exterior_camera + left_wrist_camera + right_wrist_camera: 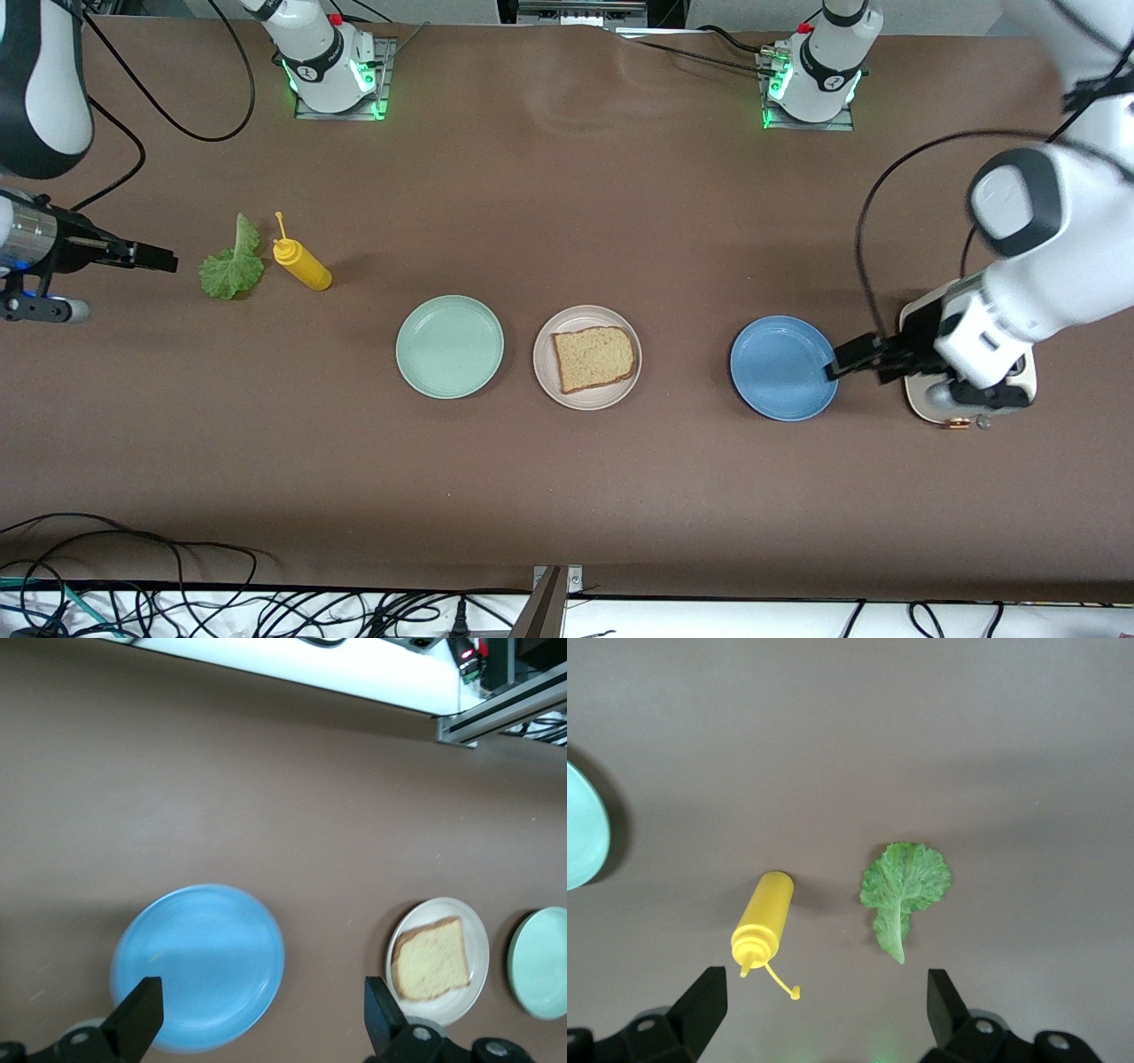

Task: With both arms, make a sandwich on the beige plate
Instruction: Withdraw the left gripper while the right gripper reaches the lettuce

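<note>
The beige plate lies mid-table with one brown bread slice flat on it. A ruffled green lettuce leaf lies on the table toward the right arm's end. My right gripper hangs open and empty just beside the leaf, aimed at it. My left gripper is open and empty over the blue plate's rim at the left arm's end.
A blue plate and a mint green plate flank the beige one. A yellow squeeze bottle lies beside the lettuce. A cream-coloured appliance sits under the left arm.
</note>
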`<state>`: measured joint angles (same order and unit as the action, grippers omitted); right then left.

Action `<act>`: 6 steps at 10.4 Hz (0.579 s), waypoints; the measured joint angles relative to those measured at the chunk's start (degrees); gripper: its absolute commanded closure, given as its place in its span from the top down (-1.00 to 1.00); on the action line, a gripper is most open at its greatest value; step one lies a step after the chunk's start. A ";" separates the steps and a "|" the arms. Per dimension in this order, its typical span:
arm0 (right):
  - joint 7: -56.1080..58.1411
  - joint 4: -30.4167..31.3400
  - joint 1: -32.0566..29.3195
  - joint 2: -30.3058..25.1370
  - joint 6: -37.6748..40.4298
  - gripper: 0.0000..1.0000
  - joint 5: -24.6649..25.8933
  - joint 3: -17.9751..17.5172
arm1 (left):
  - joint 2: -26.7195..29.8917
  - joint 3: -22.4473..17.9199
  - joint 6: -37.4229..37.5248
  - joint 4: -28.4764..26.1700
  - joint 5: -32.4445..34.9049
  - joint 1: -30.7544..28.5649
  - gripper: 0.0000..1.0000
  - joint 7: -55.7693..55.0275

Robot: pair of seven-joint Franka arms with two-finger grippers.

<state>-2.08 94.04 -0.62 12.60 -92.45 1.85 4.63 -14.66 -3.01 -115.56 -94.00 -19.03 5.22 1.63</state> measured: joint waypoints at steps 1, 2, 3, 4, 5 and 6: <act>0.00 1.99 -0.02 0.16 -1.47 1.00 0.28 0.46 | 3.45 0.00 3.33 -1.58 4.17 -0.90 1.00 0.00; 0.00 4.42 -0.03 0.28 -3.47 1.00 0.40 1.44 | 6.39 0.02 7.01 -2.31 8.33 -1.59 1.00 -0.04; 0.12 7.56 -0.07 0.39 -5.96 1.00 0.45 2.71 | 9.19 0.03 10.80 -2.49 11.77 -2.45 1.00 -0.08; 0.22 11.42 -0.14 0.53 -8.68 1.00 0.73 3.85 | 12.25 0.02 14.98 -2.57 13.69 -3.98 1.00 -0.08; 0.23 14.75 -0.16 0.65 -11.49 1.00 0.92 4.83 | 14.72 0.00 18.21 -2.79 14.43 -5.53 1.00 -0.07; 0.24 18.83 -0.17 0.83 -15.80 1.00 0.99 5.88 | 16.96 0.00 20.84 -3.19 15.46 -6.78 1.00 -0.02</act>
<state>-1.83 112.87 -0.79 13.43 -108.25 2.84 10.51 2.30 -3.01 -94.71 -97.19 -3.57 -1.56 1.61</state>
